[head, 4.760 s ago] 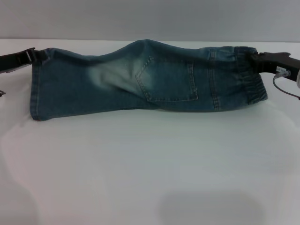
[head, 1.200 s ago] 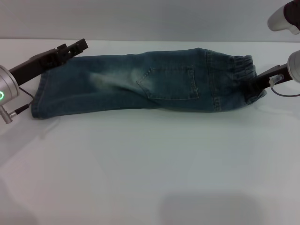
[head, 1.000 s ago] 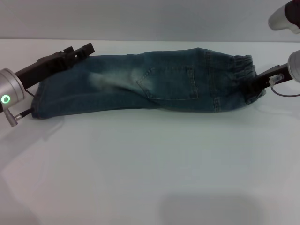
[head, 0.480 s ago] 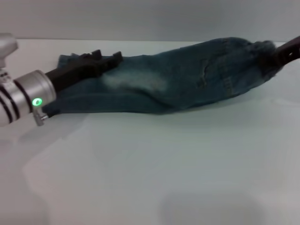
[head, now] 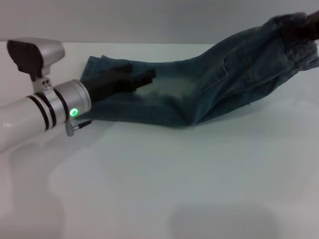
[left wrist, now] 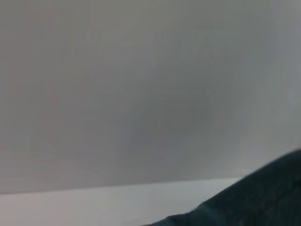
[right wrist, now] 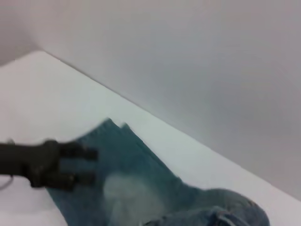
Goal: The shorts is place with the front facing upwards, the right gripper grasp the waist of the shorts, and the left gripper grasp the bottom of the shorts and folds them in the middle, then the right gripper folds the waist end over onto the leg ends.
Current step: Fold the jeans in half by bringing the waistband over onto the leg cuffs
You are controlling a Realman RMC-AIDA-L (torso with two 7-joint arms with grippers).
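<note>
The blue denim shorts (head: 209,84) lie folded lengthwise on the white table, with the leg ends (head: 92,67) at the left. The waist of the shorts (head: 294,30) hangs in the air at the upper right, with my right gripper (head: 309,27) shut on it at the frame's edge. My left gripper (head: 144,79) reaches over the legs near the pale faded patch. In the right wrist view the left gripper (right wrist: 94,165) shows its two fingers apart above the denim (right wrist: 141,188), holding nothing. The left wrist view catches only a dark corner of the shorts (left wrist: 263,202).
The white table (head: 174,179) spreads out in front of the shorts. A grey wall (head: 149,20) stands behind its back edge. My left arm's silver-white cylinder (head: 40,112) with its green light crosses the table's left side.
My right gripper has raised the waist off the table and carried it rightward. My left gripper has let go of the hems and moved right over the legs.
</note>
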